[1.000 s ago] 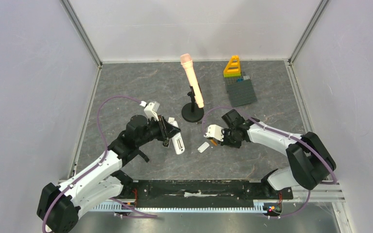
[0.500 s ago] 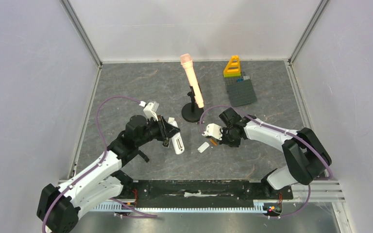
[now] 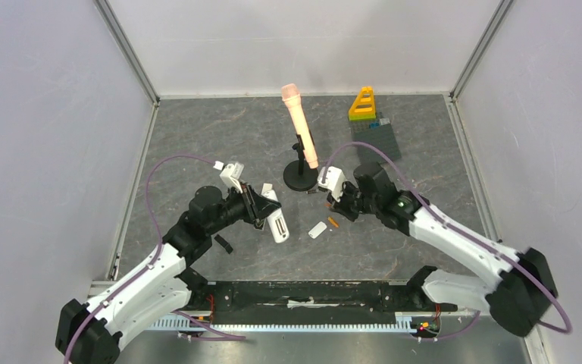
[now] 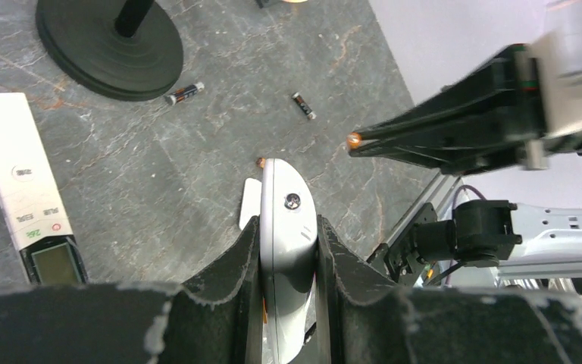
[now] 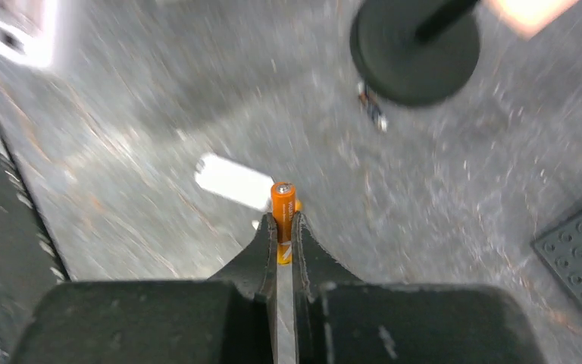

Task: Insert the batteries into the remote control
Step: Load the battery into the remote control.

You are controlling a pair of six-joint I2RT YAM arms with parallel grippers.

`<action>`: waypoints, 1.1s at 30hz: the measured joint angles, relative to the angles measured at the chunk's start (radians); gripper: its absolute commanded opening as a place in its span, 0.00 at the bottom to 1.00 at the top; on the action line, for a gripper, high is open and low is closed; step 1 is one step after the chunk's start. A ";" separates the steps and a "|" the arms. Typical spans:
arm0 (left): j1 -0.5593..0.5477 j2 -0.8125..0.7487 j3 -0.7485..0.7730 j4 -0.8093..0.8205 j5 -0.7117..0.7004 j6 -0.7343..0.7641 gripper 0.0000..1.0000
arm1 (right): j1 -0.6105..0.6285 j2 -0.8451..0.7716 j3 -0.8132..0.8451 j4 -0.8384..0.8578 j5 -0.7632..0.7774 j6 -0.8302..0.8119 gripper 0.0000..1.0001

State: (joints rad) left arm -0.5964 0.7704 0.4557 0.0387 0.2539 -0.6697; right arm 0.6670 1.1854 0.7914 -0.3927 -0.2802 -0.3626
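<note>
Right claw (image 5: 283,225): jaws narrow, pinched on one orange battery (image 5: 283,201). The battery stands upright between the fingertips (image 5: 267,241), its capped end poking out past them. The claw is up off the tabletop (image 3: 197,136). The right wrist view is motion-blurred, so there is no finer detail.

Left claw (image 4: 288,231): clamped on a white remote control (image 4: 286,189), held edge-on, with both pads (image 4: 244,254) flat against its sides. From above, that remote (image 3: 277,224) sticks out of the claw toward the near edge. I can't tell from these views whether its battery bay is open.

The two claws are near each other but apart. The right claw's tip with the orange battery shows at the right of the left wrist view, off to the side of the held remote.

Loose on the tabletop:
- second orange battery (image 3: 333,222), just beside a small white battery cover (image 3: 317,230), between the two claws
- dark battery (image 4: 184,92) right by the round black microphone stand base (image 4: 110,38)
- another dark battery (image 4: 303,106) a bit further out
- second white remote with a small display (image 4: 26,189), lying flat

At the back are a pink microphone (image 3: 300,129) tilted on its stand and a grey brick baseplate (image 3: 375,140) with a yellow piece (image 3: 362,105).
</note>
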 measured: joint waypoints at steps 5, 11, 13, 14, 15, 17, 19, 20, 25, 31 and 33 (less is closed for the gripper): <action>0.000 -0.072 -0.063 0.091 0.053 -0.019 0.02 | 0.113 -0.200 -0.058 0.172 0.012 0.296 0.00; 0.000 -0.121 -0.145 0.277 0.135 -0.074 0.02 | 0.246 -0.229 -0.100 0.357 0.037 0.629 0.00; 0.000 -0.121 -0.161 0.336 0.156 -0.093 0.02 | 0.337 -0.229 -0.126 0.425 0.066 0.687 0.00; 0.000 -0.121 -0.163 0.352 0.162 -0.100 0.02 | 0.374 -0.229 -0.135 0.450 0.085 0.705 0.00; 0.000 -0.121 -0.164 0.370 0.170 -0.109 0.02 | 0.415 -0.229 -0.142 0.475 0.111 0.720 0.00; 0.000 -0.124 -0.164 0.401 0.181 -0.124 0.02 | 0.472 -0.229 -0.144 0.507 0.172 0.730 0.00; 0.000 -0.132 -0.164 0.417 0.194 -0.134 0.02 | 0.517 -0.229 -0.144 0.534 0.242 0.729 0.00; 0.000 -0.138 -0.164 0.421 0.197 -0.138 0.02 | 0.533 -0.229 -0.144 0.543 0.272 0.726 0.00; 0.000 -0.163 -0.163 0.419 0.197 -0.161 0.02 | 0.607 -0.213 -0.144 0.576 0.431 0.704 0.00; 0.000 -0.121 -0.097 0.277 0.190 -0.179 0.02 | 0.647 -0.164 -0.138 0.600 0.557 0.672 0.00; 0.000 -0.115 -0.082 0.235 0.184 -0.190 0.02 | 0.651 -0.147 -0.135 0.605 0.586 0.665 0.00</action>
State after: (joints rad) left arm -0.5968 0.6552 0.3740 0.2741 0.4381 -0.8600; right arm 1.3178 1.0386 0.6563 0.2123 0.3058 0.3023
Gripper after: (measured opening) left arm 0.286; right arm 0.033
